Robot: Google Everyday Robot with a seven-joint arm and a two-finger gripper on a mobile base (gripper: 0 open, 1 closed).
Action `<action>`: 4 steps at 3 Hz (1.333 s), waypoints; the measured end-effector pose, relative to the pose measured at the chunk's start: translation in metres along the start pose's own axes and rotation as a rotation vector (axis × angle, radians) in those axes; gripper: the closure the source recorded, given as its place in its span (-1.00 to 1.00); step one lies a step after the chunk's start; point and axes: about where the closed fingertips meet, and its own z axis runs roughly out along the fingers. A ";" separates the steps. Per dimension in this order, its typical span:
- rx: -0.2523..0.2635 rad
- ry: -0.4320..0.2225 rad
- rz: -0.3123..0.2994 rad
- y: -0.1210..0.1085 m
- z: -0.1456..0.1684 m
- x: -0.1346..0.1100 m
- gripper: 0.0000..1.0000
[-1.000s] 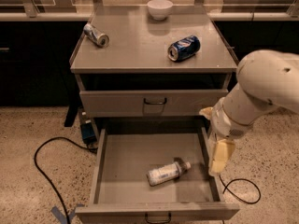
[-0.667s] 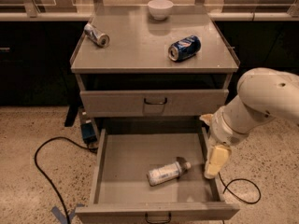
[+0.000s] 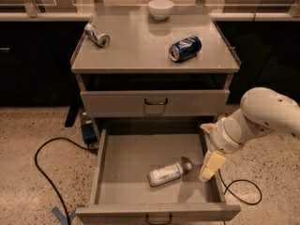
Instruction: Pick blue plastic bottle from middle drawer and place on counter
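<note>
No legible print, even on the blue plastic bottle (image 3: 164,174); the gripper (image 3: 209,166) hangs below the front right corner of the counter (image 3: 140,50).

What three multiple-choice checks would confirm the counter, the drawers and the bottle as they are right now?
1. How many cans lie on the counter?
A one
B two
C three

2. The upper drawer is
A shut
B pulled halfway out
C pulled fully out

3. The bottle is
A on the counter
B in the upper drawer
C lying in the open lower drawer

Answers:
1 B: a silver can and a blue can lie there.
2 A: its front is pushed fully in.
3 C: it lies on its side on the drawer's bottom, with the gripper just right of its cap, not holding it.
</note>
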 end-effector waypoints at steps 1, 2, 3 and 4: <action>-0.001 0.000 0.000 0.000 0.000 0.000 -1.00; -0.040 -0.017 0.007 -0.001 0.027 -0.005 -1.00; -0.093 -0.028 -0.008 0.004 0.061 -0.015 -1.00; -0.123 -0.049 -0.010 0.003 0.085 -0.021 -1.00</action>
